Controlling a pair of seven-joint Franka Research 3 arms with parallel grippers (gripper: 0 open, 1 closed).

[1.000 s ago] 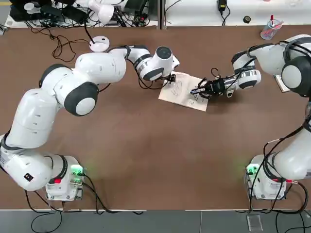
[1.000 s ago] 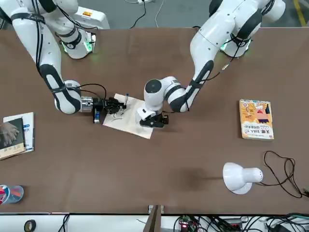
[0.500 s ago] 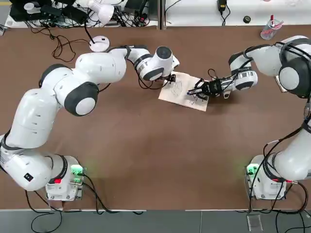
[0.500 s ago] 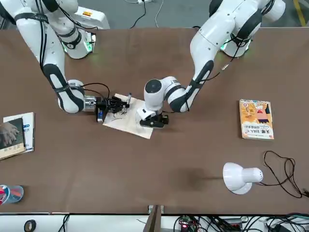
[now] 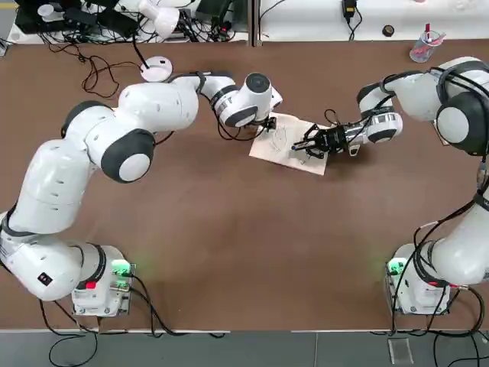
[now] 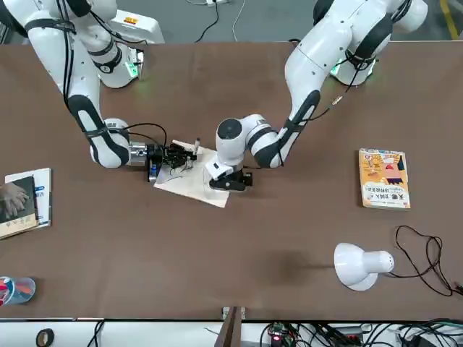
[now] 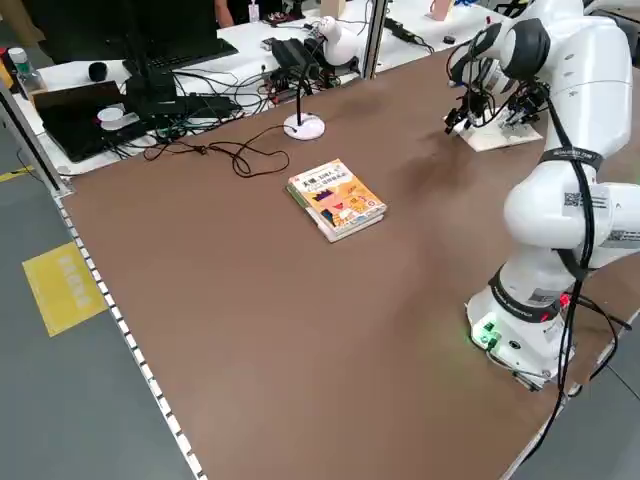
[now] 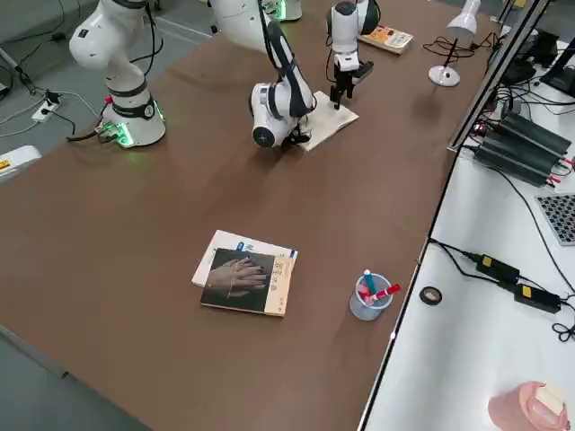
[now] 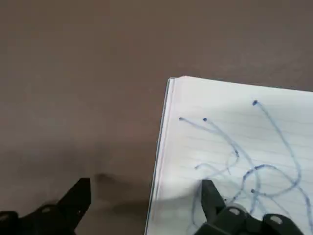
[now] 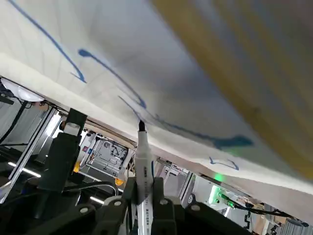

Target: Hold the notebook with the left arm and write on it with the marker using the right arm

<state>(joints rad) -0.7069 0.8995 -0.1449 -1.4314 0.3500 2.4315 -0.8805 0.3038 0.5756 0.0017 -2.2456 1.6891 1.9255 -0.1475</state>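
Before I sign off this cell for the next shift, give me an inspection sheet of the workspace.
Surface: brown table, no spills seen.
Job's things: notebook open, blue scribbles; marker tip on the page.
Clutter: cartoon-cover book, dark-covered book, pen cup, desk lamp.
Grippers: left gripper open, one finger on the notebook's corner; right gripper shut on marker.
Cables: lamp cord loose on table.
Surroundings: cluttered white benches.
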